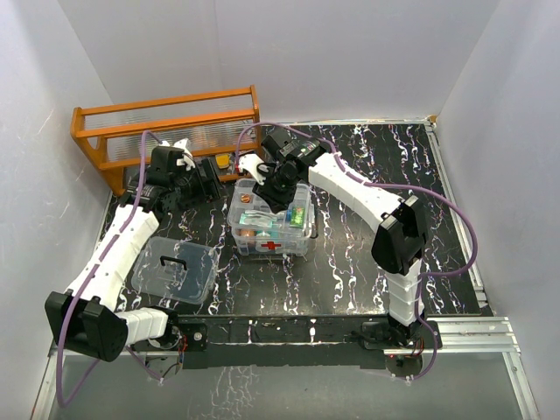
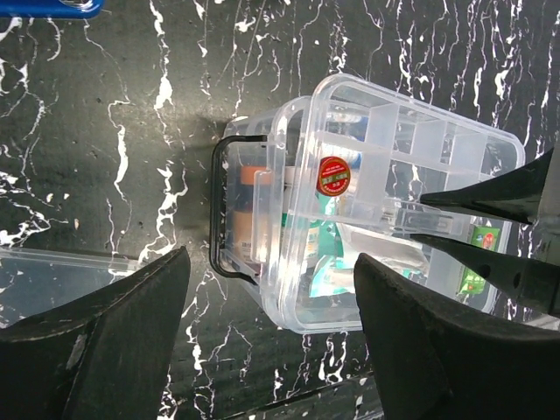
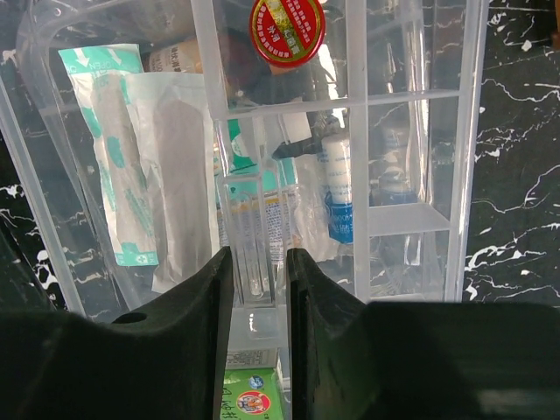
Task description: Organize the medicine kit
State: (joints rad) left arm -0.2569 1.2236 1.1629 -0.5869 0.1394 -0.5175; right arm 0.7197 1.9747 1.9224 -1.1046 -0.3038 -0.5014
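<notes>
The right gripper (image 3: 260, 262) is clamped on an upright clear tab at the middle of the divider tray (image 3: 411, 96). One dark finger presses each side of the tab. We cannot tell whether the tray is raised or fully seated. The tray sits in the top of the medicine kit (image 1: 273, 245), a clear box with a red cross on its front wall. The kit stands open near the middle of the black marbled table (image 1: 350, 262).

In the right wrist view, a round red tin (image 3: 287, 31) lies in one tray compartment. Through the clear plastic we see two long gauze packets (image 3: 114, 157) side by side and a small bottle with a blue label (image 3: 337, 201). A green packet (image 3: 254, 394) shows below the fingertips.

The left gripper (image 2: 271, 262) hangs with its jaws spread wide and nothing between them. It is above the table, just left of the kit and apart from it. The kit's clear lid (image 1: 173, 269), with its dark handle, lies flat on the table well to the kit's left, near the left arm. An orange wooden rack (image 1: 166, 122) stands along the far left edge.
</notes>
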